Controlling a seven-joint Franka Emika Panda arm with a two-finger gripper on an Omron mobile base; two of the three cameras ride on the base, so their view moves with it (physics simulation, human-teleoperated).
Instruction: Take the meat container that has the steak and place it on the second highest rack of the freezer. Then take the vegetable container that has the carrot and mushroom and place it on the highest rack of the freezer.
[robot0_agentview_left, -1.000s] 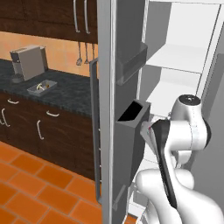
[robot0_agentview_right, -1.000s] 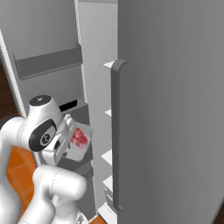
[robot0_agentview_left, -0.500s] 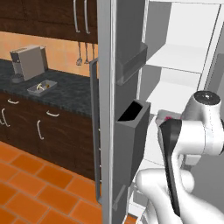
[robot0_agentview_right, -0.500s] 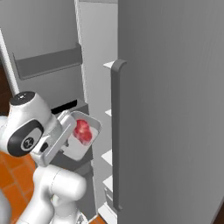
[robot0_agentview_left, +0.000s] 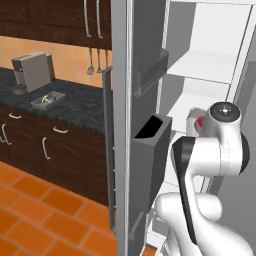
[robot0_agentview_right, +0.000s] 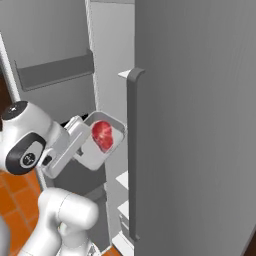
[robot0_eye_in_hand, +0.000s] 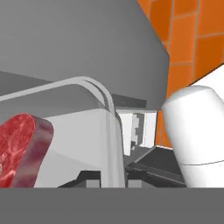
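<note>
The meat container (robot0_agentview_right: 102, 141), with the steak (robot0_agentview_right: 103, 135) inside, is clamped at its rim by the narrowed gripper (robot0_agentview_right: 80, 134) and held tilted in front of the open freezer (robot0_agentview_right: 195, 100).

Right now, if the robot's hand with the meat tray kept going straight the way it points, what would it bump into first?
Probably the freezer: the gripper, shut on the meat container with the steak, aims into its open interior. Which shelf is unclear.

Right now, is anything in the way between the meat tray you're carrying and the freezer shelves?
Nothing visible blocks it. The meat container with the steak is held tilted in front of the open freezer, whose door is swung aside.
</note>
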